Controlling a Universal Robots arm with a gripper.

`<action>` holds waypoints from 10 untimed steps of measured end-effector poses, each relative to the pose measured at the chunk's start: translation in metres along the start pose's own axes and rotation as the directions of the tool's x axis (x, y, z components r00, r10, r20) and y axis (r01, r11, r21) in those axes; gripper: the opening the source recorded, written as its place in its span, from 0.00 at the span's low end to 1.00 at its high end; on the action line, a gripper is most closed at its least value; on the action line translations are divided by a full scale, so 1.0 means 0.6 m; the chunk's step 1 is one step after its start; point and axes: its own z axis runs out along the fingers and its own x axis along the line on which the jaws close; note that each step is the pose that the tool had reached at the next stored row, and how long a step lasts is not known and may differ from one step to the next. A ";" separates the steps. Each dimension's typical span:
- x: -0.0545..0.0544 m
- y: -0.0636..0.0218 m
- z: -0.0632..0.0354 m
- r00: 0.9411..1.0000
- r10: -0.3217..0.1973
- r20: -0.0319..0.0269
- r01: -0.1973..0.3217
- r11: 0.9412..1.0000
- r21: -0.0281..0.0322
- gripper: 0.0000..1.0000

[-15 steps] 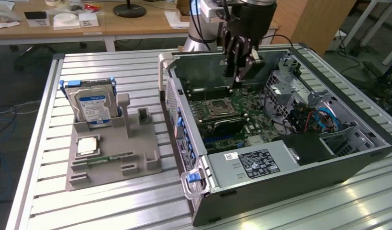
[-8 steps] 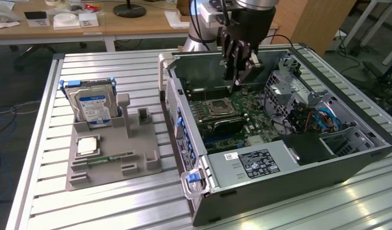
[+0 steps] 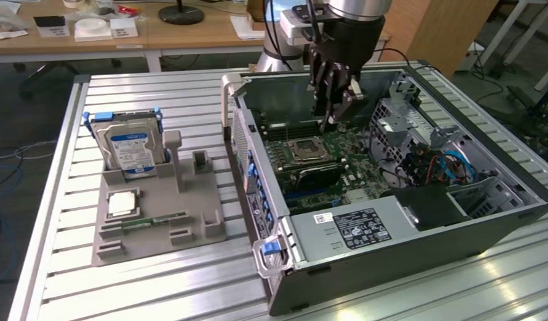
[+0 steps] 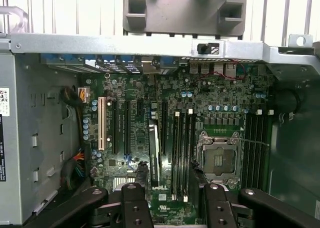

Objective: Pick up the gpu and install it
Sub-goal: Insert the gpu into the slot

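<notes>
Slatted metal table (image 3: 166,281), open computer case (image 3: 407,231): gripper (image 3: 334,114) inside, jaws wide, empty.
The gpu (image 3: 311,176) stands edge-on in the motherboard (image 3: 358,175), six o'clock of the CPU socket (image 3: 307,150), exterior view.

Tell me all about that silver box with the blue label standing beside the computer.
It is a hard drive: a silvery metal box with a blue and white label on its face and blue clips at its top corners. It stands upright in a slot of the grey holder, on the exterior view's left of the open computer case. Only the holder touches it.
</notes>
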 end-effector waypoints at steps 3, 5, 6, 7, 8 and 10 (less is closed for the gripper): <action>0.000 0.000 0.001 1.000 0.000 0.000 0.000 1.000 0.000 0.46; 0.000 0.000 0.005 1.000 0.000 0.000 0.000 1.000 0.000 0.46; 0.000 0.000 0.008 1.000 0.000 0.000 0.000 1.000 0.000 0.46; 0.000 0.000 0.011 1.000 0.000 0.000 0.000 1.000 0.000 0.46; 0.000 0.000 0.014 1.000 0.000 0.000 0.000 1.000 0.000 0.46; 0.001 0.000 0.020 1.000 0.000 0.000 0.000 1.000 0.000 0.46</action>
